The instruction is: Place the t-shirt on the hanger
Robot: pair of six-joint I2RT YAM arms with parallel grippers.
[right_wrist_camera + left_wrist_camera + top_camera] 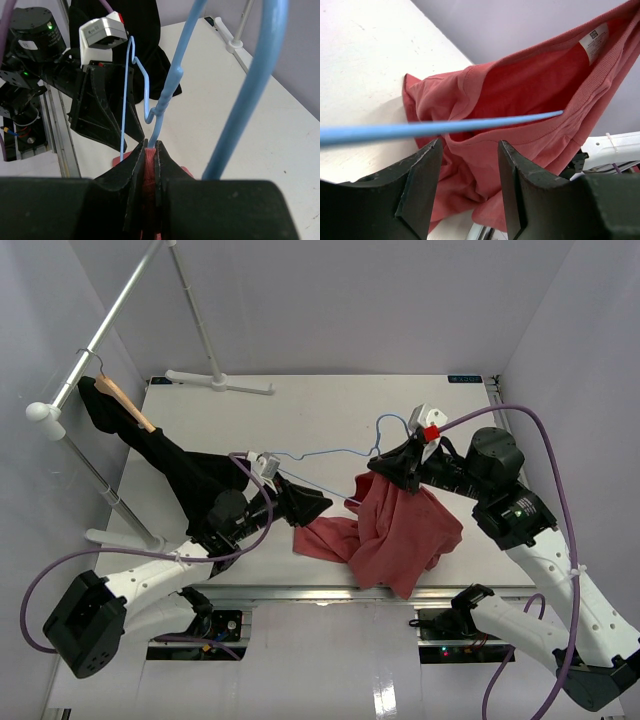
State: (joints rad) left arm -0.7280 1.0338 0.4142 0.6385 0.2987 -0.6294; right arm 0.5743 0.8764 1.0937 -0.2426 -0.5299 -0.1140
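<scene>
Left gripper (469, 145), lower centre: jaws apart, hanger (445, 128) wire crossing just above their tips. Right gripper (151, 149): jaws clamped on shirt (400, 530), which drapes onto the table (300, 410), centre right.

We see our right gripper (150, 150) pinched on the red t-shirt (149, 182), light-blue wire hanger (165, 95) rising from its tips, black garment (150, 45) behind

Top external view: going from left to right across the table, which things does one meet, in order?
black garment → left gripper → t-shirt → right arm
</scene>
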